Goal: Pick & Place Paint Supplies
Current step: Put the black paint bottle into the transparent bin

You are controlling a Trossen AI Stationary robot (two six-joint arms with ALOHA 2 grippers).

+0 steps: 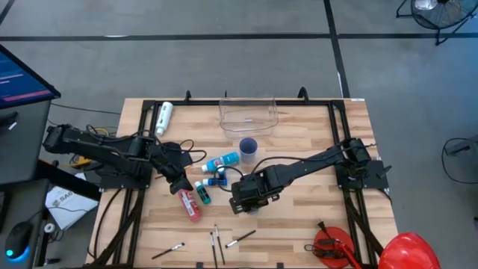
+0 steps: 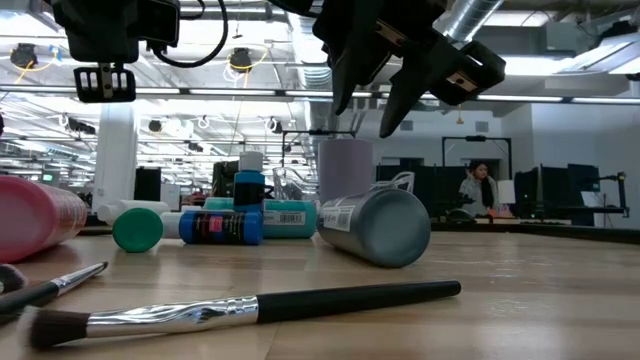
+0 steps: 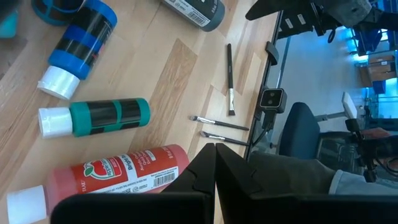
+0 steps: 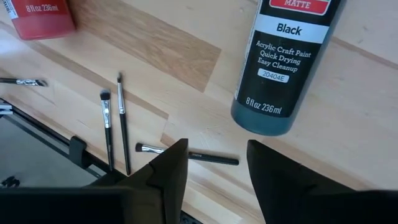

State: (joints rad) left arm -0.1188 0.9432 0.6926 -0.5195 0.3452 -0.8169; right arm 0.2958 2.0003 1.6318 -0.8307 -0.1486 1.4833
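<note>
- A white bottle [image 1: 164,116] lay alone near the table's [image 1: 299,217] far left corner, well apart from the other supplies.
- The left gripper [image 1: 178,184] hung just above the red bottle [image 1: 189,205], fingers pressed together and holding nothing.
- Beside it the teal bottle [image 1: 202,193], a small blue bottle [image 1: 216,180] and the larger light blue bottle [image 1: 223,161] lay in a loose cluster at mid-table, all on their sides.
- The clear plastic tub [image 1: 249,116] at the far edge appeared to hold nothing, and the small cup [image 1: 248,148] stood just in front of it.
- The right gripper [image 4: 214,163] hovered at mid-table above the black bottle [image 4: 283,56], fingers apart and empty, a short brush [image 4: 186,154] on the wood beneath them.
- Several more brushes [image 1: 216,240] lay scattered along the near edge.
- By the look of it nothing had yet been placed; every bottle and brush remained to be moved.
</note>
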